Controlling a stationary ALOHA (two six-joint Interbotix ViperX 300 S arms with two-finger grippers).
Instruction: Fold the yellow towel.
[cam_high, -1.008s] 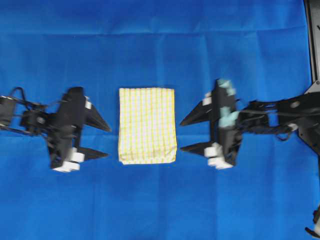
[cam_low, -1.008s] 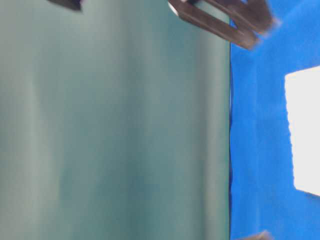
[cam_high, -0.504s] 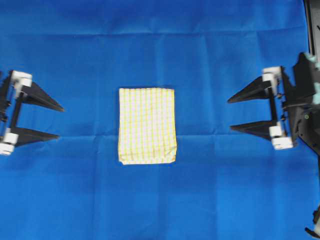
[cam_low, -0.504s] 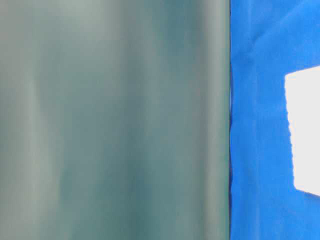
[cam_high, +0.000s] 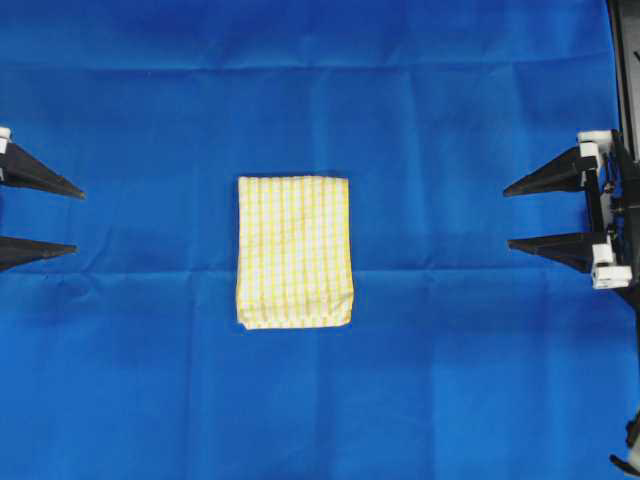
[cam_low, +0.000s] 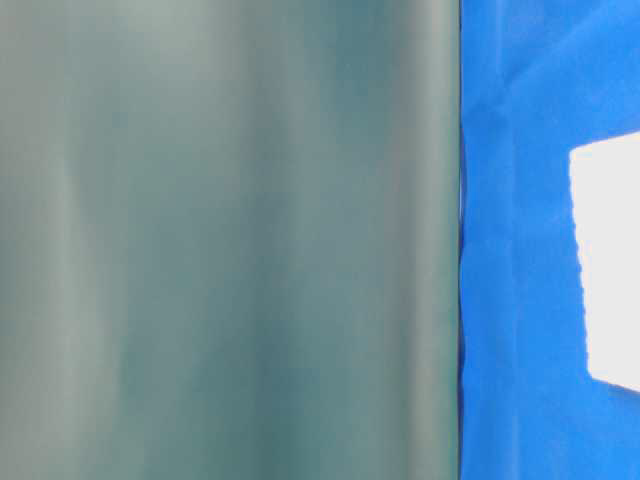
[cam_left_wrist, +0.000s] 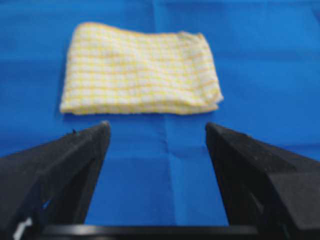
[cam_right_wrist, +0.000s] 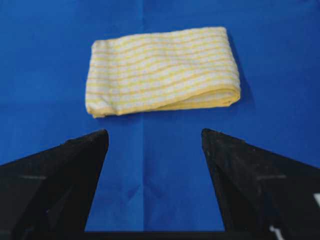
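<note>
A large plain blue cloth (cam_high: 320, 400) is covering the table, creased in faint lines, with nothing lying between the pincers and the towel. No writing is showing anywhere. The yellow towel (cam_high: 294, 251) is lying folded into a compact rectangle at the middle of the cloth, pale yellow-and-white checks, layered edges showing at one side. The left pincer (cam_high: 35, 215) is sitting at the left edge, jaws spread wide and empty. The right pincer (cam_high: 520, 213) is sitting at the right edge, likewise spread and empty, well apart from the towel.
</note>
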